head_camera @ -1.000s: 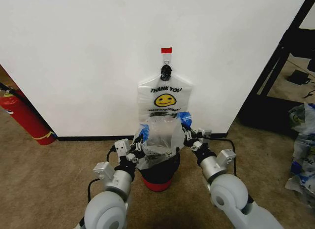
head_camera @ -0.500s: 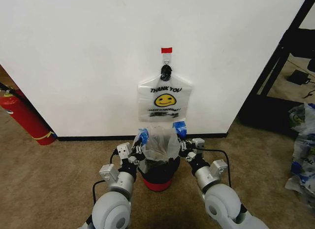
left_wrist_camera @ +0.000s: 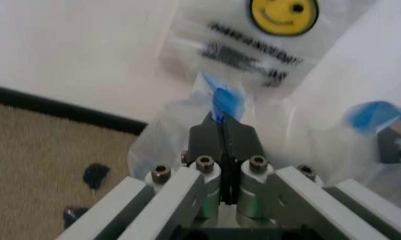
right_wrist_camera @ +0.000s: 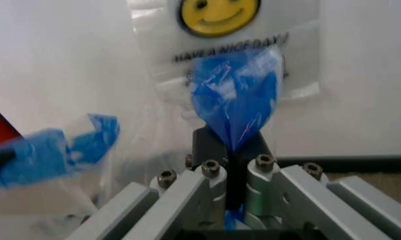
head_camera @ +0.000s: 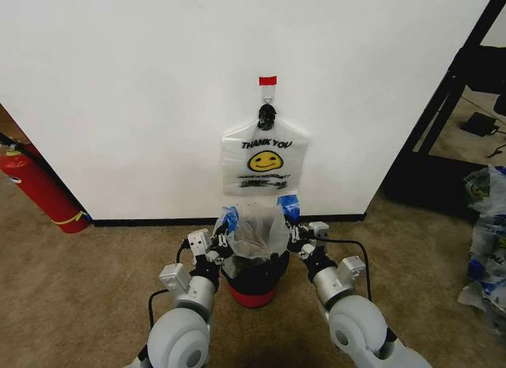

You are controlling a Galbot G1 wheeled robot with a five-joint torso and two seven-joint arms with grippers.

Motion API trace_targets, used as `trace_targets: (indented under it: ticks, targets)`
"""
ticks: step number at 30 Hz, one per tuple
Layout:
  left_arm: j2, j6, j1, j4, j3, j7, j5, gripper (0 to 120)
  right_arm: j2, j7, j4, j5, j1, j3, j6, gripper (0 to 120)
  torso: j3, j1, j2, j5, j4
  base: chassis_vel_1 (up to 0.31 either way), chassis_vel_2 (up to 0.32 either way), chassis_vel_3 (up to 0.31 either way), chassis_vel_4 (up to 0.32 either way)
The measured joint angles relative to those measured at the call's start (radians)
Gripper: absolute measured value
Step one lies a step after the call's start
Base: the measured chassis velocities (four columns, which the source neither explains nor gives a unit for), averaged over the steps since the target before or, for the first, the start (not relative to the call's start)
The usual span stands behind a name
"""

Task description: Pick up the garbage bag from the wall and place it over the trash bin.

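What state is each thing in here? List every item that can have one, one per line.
garbage bag: mouth spread open over the bin, held by both blue handles
trash bin: upright on the carpet below the bag
left pincer: shut on a blue handle
right pincer: shut on the other blue handle
smiley bag on the wall hook: hanging flat
fire extinguisher: leaning by the wall

Grey rounded arms, black cables, silver-screwed black-fingered tools.

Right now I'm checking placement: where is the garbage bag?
In the head view, the garbage bag sits centred over the trash bin, below the wall hook, pinched by left claw and right claw.
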Motion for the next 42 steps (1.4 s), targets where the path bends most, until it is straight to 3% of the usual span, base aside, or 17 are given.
trace_targets:
  ticks: [16,27,42]
  targets:
    - [-0.001,-0.01,0.099,-0.009,0.007,-0.004,0.065,0,-0.025,0.006,0.027,-0.038,-0.107,-0.015,-0.009,0,0.0,0.0,0.0,0.0001,0.0004,0.0,0.0,0.0,0.0]
    - [-0.017,-0.024,0.155,0.018,0.041,-0.026,0.123,0,-0.061,0.075,0.062,-0.048,-0.175,0.006,-0.09,0,0.0,0.0,0.0,0.0001,0.0003,0.0,0.0,0.0,0.0]
    - [0.002,-0.004,0.186,0.03,0.022,-0.052,0.119,0,-0.074,0.174,0.039,-0.012,-0.137,0.005,-0.205,0,0.0,0.0,0.0,0.0,0.0004,0.0,0.0,0.0,0.0]
